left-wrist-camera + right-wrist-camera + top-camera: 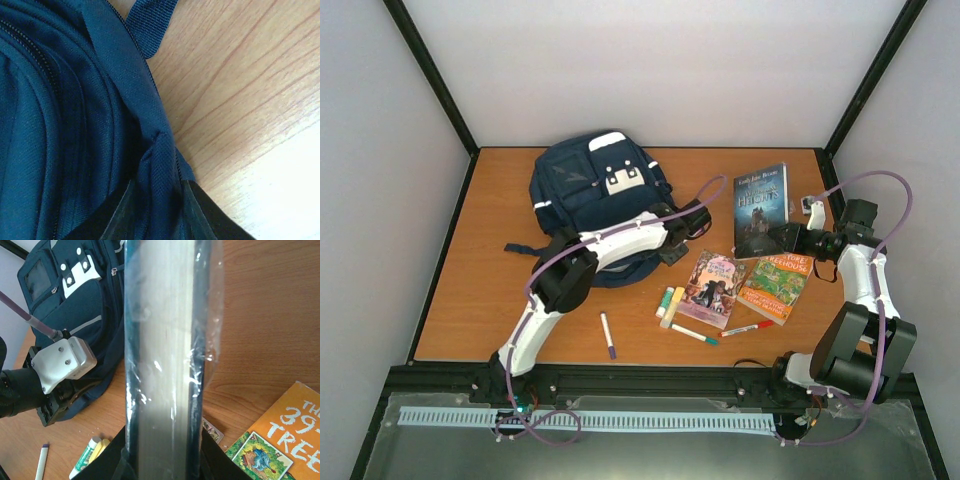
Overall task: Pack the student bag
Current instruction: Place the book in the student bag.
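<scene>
Student bag (590, 185) lying at the table's (480, 290) far left, zip-edge fabric pinched by left gripper (157, 200): lift that edge wide before sliding in the plastic-wrapped book (160, 340) clamped by right gripper (162, 460).

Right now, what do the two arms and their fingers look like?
Both the left arm and right arm have white shells over black joints and bases. A purple cable loops along each. The fingers are flat, dark and matte. A white housing with screws sits at the left wrist.
</scene>
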Robot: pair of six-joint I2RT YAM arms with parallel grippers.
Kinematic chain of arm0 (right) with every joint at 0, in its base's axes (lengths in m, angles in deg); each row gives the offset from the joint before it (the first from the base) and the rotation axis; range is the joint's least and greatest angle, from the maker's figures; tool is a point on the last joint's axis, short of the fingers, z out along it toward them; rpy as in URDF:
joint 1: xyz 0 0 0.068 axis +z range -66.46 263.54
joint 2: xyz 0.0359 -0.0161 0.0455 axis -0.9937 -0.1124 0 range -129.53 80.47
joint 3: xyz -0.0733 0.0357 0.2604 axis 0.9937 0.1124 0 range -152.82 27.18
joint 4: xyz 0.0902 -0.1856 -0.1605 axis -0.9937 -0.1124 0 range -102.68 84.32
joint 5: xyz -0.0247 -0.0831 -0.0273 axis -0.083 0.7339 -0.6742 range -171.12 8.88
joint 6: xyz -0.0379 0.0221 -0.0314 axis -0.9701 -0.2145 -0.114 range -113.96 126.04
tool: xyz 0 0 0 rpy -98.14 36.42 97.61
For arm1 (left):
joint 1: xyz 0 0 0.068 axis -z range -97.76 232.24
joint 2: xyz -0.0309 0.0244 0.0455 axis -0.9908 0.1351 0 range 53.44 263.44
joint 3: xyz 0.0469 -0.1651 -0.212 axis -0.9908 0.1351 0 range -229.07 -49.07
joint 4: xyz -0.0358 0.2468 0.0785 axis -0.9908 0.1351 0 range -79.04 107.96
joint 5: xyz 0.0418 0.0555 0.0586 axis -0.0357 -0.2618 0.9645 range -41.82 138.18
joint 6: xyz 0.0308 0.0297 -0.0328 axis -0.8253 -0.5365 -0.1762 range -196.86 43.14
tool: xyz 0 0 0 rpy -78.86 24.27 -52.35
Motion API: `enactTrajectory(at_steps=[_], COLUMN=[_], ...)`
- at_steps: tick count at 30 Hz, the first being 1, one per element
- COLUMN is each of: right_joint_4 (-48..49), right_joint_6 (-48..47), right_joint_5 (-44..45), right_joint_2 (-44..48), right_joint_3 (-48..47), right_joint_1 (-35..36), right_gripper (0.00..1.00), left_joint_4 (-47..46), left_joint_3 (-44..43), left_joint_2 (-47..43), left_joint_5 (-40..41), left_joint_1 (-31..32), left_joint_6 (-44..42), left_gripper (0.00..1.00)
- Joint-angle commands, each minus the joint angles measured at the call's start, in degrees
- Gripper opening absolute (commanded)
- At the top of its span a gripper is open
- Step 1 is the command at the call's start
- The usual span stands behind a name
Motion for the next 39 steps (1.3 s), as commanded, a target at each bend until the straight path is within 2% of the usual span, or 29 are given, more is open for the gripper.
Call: enactTrajectory(at_steps=[1, 2, 6, 7, 13, 17, 24, 28, 31, 36, 39], right_joint_4=[4.58, 4.59, 4.85, 5.11, 5.99, 1.46, -23.42, -30.45, -30.35, -23.74, -23.0], right_joint_6=[-0.47, -0.37, 0.31, 0.62, 6.25, 9.67, 2.36, 1.38, 5.02, 15.84, 17.6], right_joint_5=[-4.81, -4.88, -5.11, -5.11, -7.37, -12.42, -20.65, -23.26, -25.91, -28.08, -27.55], right_joint_2=[0.34, 0.31, 0.07, 0.14, 1.73, 0.6, -6.71, -7.83, -6.91, -3.35, -1.7], right_joint_3=[-1.12, -1.09, -0.66, -0.57, 0.14, -2.89, -14.21, -16.72, -15.78, -10.1, -8.0], right_joint_1=[-0.55, -0.57, -0.55, -0.55, -0.55, -0.24, 4.1, 7.57, 11.71, 19.06, 22.53], right_gripper=[0.03, 0.03, 0.03, 0.03, 0.03, 0.03, 0.03, 0.03, 0.03, 0.03, 0.03], left_joint_4=[1.62, 1.42, 1.31, 1.2, 0.84, -1.58, -4.34, -6.24, -7.34, -8.27, -9.1], left_joint_3=[-1.38, -1.17, -0.91, -0.92, -2.18, -2.19, -4.38, -5.31, -5.94, -7.56, -7.7], left_joint_2=[1.38, 1.42, 1.47, 1.07, -5.56, -11.4, -18.04, -19.94, -20.09, -19.35, -19.32], left_joint_5=[4.64, 4.64, 6.04, 7.02, 13.79, 18.48, 23.68, 25.2, 26.06, 26.52, 25.83], left_joint_1=[0.28, 0.28, 0.27, 0.28, 0.28, 0.28, 0.28, 0.28, 0.28, 0.06, -0.05], left_joint_6=[-0.47, -0.47, -0.15, 0.0, -1.2, -3.37, -6.89, -9.17, -10.6, -11.87, -11.94], left_gripper=[0.26, 0.24, 0.02, 0.01, 0.01, 0.01, 0.01, 0.01, 0.01, 0.01, 0.01])
